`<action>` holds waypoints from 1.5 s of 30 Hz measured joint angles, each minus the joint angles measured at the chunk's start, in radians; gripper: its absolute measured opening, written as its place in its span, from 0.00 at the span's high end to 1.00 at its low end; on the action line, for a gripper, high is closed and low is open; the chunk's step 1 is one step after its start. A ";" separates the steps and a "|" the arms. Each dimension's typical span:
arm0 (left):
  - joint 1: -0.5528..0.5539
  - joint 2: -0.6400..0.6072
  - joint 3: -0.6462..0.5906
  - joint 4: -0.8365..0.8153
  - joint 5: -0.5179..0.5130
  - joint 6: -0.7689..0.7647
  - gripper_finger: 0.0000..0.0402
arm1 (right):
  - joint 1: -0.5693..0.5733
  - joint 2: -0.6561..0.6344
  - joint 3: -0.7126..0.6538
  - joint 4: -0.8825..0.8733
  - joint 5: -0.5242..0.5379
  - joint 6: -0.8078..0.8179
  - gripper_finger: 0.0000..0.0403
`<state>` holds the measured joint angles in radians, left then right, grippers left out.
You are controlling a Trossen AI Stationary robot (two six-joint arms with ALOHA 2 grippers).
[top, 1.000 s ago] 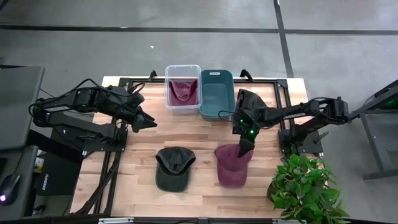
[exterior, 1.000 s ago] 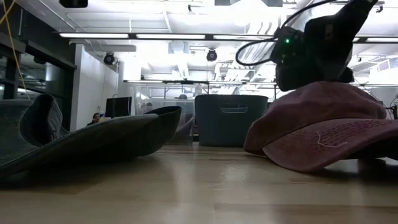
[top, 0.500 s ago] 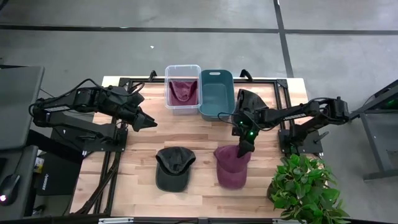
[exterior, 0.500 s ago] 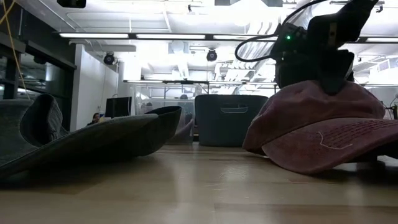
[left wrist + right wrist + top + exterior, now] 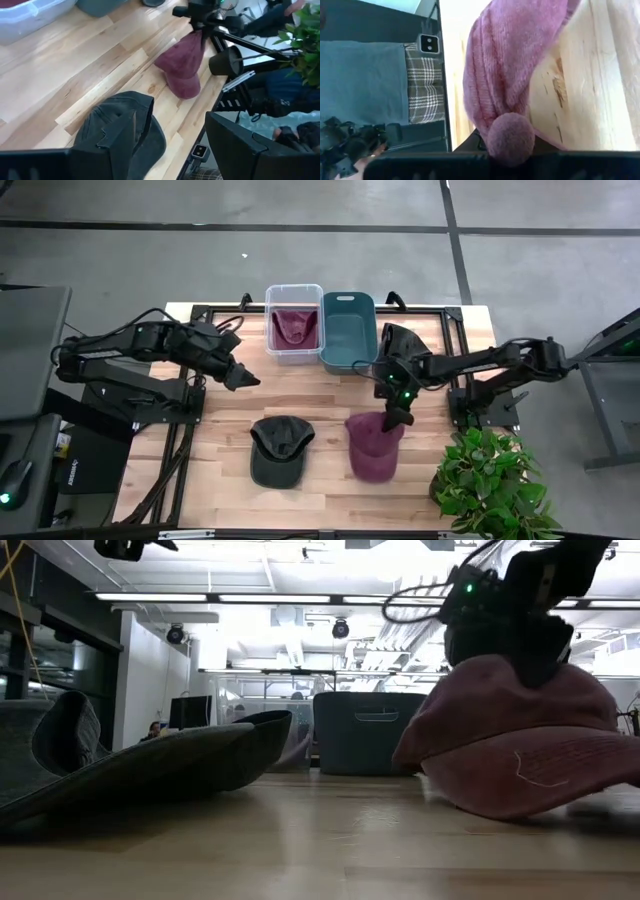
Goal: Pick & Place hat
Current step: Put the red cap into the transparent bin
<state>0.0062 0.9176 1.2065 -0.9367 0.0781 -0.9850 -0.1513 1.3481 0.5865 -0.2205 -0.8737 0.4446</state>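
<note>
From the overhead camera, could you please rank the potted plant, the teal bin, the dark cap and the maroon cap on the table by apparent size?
1. Potted plant, clearly largest.
2. Teal bin.
3. Dark cap and maroon cap: about alike; the maroon one is bunched up where the right end effector pinches it, so no ranking.

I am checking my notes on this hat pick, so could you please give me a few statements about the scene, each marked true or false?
1. The right gripper is shut on the maroon hat. True.
2. The dark hat is in the teal bin. False: it lies on the table, beside the maroon hat.
3. The clear bin holds a maroon hat. True.
4. The left gripper holds the dark hat. False: it hovers empty, apart from it.
</note>
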 joint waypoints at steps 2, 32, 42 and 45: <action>0.000 0.001 0.000 0.001 0.000 0.000 0.45 | 0.005 -0.038 0.000 -0.005 0.018 0.020 0.99; 0.000 0.022 0.000 0.083 -0.009 -0.021 0.45 | 0.062 -0.228 0.332 -0.319 0.428 0.100 1.00; 0.000 0.022 0.000 0.083 -0.063 -0.022 0.45 | 0.060 -0.131 0.582 -0.337 0.786 0.290 1.00; 0.000 0.022 0.000 0.093 -0.039 -0.038 0.45 | 0.060 -0.114 0.624 -0.318 0.860 0.308 1.00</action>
<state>0.0062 0.9398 1.2064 -0.8438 0.0388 -1.0232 -0.0910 1.2342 1.2104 -0.5384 -0.0141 0.7528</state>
